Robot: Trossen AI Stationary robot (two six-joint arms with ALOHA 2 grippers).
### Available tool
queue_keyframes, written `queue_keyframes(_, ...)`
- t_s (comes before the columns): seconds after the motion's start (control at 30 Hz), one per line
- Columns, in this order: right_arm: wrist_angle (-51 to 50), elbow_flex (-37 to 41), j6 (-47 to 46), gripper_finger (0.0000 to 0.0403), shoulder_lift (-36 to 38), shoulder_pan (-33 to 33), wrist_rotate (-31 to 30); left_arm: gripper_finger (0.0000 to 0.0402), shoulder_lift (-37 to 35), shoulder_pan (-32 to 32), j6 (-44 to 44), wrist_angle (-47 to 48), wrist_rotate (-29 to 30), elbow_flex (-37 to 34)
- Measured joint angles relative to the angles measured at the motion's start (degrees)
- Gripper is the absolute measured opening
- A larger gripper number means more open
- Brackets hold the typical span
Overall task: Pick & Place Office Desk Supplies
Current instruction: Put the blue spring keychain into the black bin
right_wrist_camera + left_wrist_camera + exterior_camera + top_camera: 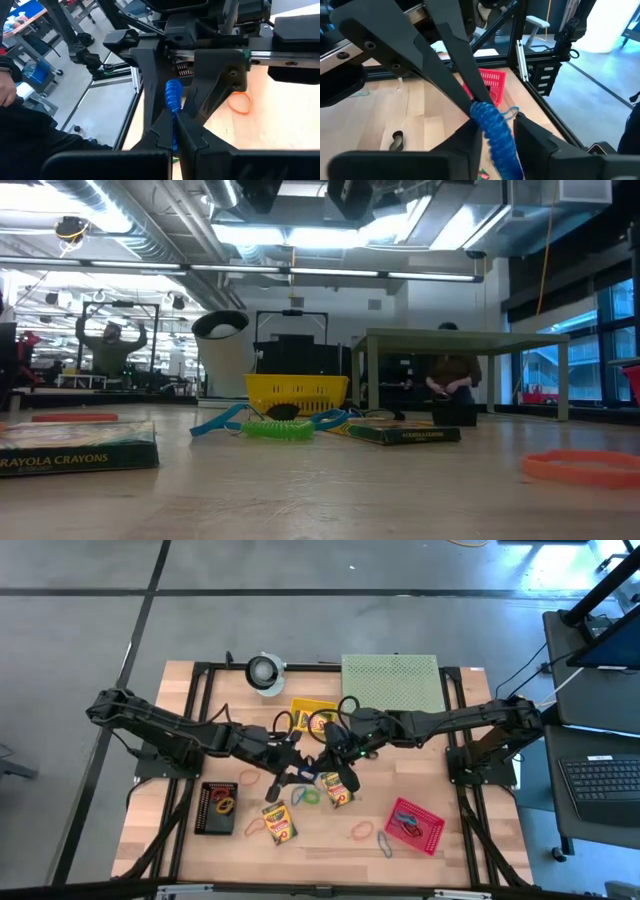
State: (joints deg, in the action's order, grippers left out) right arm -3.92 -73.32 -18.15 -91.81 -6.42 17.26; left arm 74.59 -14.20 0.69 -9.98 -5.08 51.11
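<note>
High view: both arms meet mid-worktop (420, 840). Left pincer (292, 772) and right pincer (345, 772) are close together above a crayon box (338, 788), second crayon box (279, 824) nearer the front. Red basket (414, 824) front right, black tray (217, 808) front left, yellow basket (312, 716) behind.

Low view: green coiled band (277, 428) and blue band ends lie mid-worktop, orange band (582, 466) on the right; no pincer visible here.

Left wrist view: blue coiled band (496, 131) sits between the left pincer's partly parted fingers (535, 142), with the right pincer's shut tips clamping its upper end.

Right wrist view: right pincer (173, 125) pinched tight on the blue coiled band (173, 95), left arm's fingers either side.

Looks like a handover. Best: left closes squarely on the coil before right lets go, no pulling, or the band could snap away.
</note>
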Motion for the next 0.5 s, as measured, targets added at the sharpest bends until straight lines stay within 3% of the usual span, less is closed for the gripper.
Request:
queue_keyframes(0.23,-0.6,0.0,-1.1,0.0001,1.0,0.0,0.2,0.0013,0.0,0.0,2.8,-0.3,0.4,0.0)
queue_keyframes(0.5,-0.6,0.0,-5.6,0.0023,1.0,-0.1,0.4,0.0007,0.0,0.0,7.4,-0.2,3.1,0.0)
